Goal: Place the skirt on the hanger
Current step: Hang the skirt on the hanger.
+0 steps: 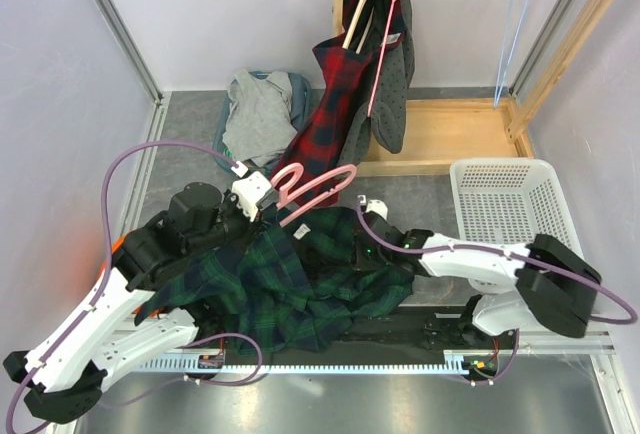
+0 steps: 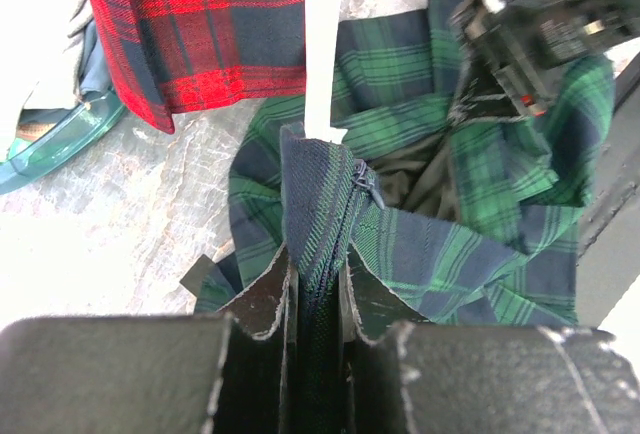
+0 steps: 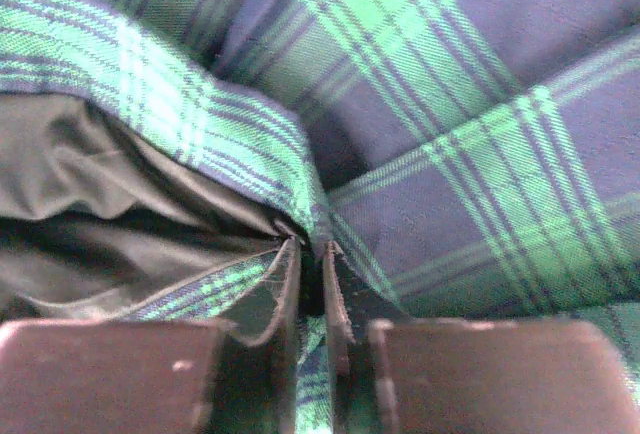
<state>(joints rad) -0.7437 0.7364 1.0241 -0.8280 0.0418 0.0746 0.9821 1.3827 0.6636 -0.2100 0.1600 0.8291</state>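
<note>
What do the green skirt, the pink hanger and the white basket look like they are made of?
Green skirt: woven tartan cloth, matte, visible twill weave, with a smooth dark lining. Pink hanger: probably plastic or coated wire, smooth and slender. White basket: likely moulded plastic, perforated grid walls.

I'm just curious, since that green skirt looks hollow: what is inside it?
Inside the green skirt a dark lining shows where the waist edge gapes, beside a zipper. Whatever lies deeper between the folds is covered by plaid cloth.
</note>
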